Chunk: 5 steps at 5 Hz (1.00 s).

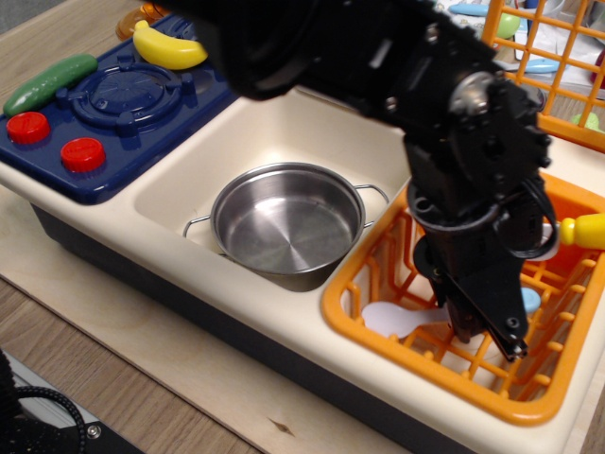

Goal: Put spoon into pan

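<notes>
The spoon lies flat in the orange basket [342, 305] at the right. Its white bowl [386, 319] points left and the light blue handle tip [531, 301] shows past the arm. My black gripper [484, 333] is down over the middle of the handle and hides it. I cannot tell whether the jaws are closed on it. The shiny steel pan [286, 222] sits empty in the cream sink [180, 184], just left of the basket.
A toy knife with a yellow handle [586, 230] lies at the basket's far right. A blue stove [123, 95] at the left carries a banana [170, 45], a green cucumber [49, 82] and red knobs [83, 153]. An orange wire rack [558, 66] stands at the back right.
</notes>
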### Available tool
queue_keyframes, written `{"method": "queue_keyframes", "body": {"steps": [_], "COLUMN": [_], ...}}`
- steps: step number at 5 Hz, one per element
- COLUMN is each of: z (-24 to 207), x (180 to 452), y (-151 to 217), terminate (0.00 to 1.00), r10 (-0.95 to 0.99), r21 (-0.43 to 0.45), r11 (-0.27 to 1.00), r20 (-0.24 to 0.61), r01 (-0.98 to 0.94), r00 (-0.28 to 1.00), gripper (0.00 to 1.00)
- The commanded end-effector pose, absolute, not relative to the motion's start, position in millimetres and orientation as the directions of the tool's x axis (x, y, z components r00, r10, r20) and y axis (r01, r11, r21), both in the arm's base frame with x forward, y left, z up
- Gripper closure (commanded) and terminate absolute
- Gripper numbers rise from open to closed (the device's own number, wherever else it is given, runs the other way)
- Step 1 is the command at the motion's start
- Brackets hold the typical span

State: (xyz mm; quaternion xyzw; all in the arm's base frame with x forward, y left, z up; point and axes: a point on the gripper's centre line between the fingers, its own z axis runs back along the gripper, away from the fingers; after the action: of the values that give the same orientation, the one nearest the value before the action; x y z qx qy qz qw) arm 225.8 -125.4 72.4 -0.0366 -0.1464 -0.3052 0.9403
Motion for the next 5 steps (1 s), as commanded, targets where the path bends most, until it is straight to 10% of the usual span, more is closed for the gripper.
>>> {"method": "queue_keyframes", "body": {"steps": [1,3,5], "z": [126.1,181.6,170.1], "x": [232.9,235.8,247.6], "y": [-134.2,-108.5,-49.4], "terminate": [0.0,0.0,0.0], "r10": [-0.559,-0.626,-0.716], "r21": [0.057,0.164,0.297], "r11": [0.827,0.775,0.69], "r20": [0.189,0.058,0.15], "r01": [0.559,0.611,0.66], "r00": [0.808,0.778,0.682], "gripper": [1.0,1.0,1.0]}}
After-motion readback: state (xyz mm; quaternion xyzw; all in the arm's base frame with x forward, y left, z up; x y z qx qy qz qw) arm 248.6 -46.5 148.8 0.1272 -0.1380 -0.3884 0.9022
